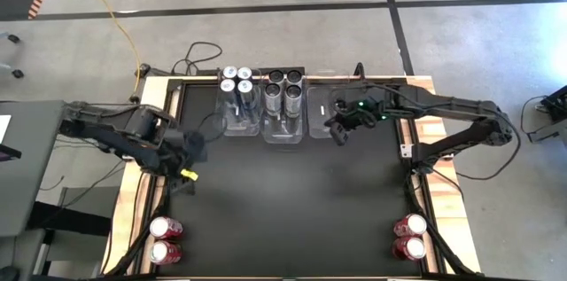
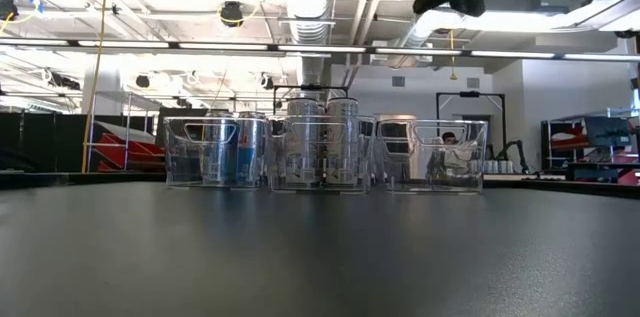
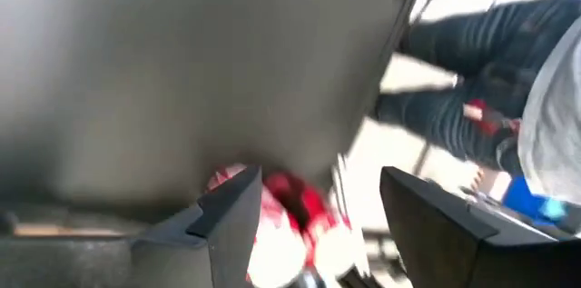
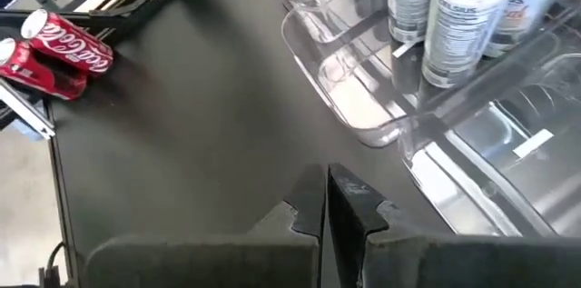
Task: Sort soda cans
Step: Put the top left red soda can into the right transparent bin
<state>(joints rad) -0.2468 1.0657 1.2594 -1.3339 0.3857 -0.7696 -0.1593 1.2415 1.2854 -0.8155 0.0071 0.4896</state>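
High view shows the table [image 1: 283, 201] from above, and closest to its near edge stand four red cans upright: two red cans at the left corner [image 1: 165, 238] and two red cans at the right corner [image 1: 409, 236]. They stand upright, so their long way runs up, not along the table top. A bit farther in, the left gripper [image 1: 188, 159] hangs near the left edge, with its fingers [image 3: 227, 224] apart and nothing between them. The left wrist view looks past those fingers at the left red cans, so I think these cans are next, and the left arm is the nearer one to them. Farther back, the right gripper [image 1: 341, 127] floats high over the empty bin [image 1: 321, 117], its fingers [image 4: 309, 206] pressed together and holding nothing. At the far edge stand three clear bins side by side. The left bin [image 1: 239, 113] holds the blue and silver cans [image 1: 237, 81] standing up. The middle bin [image 1: 283, 121] holds the dark cans [image 1: 283, 86] standing up.
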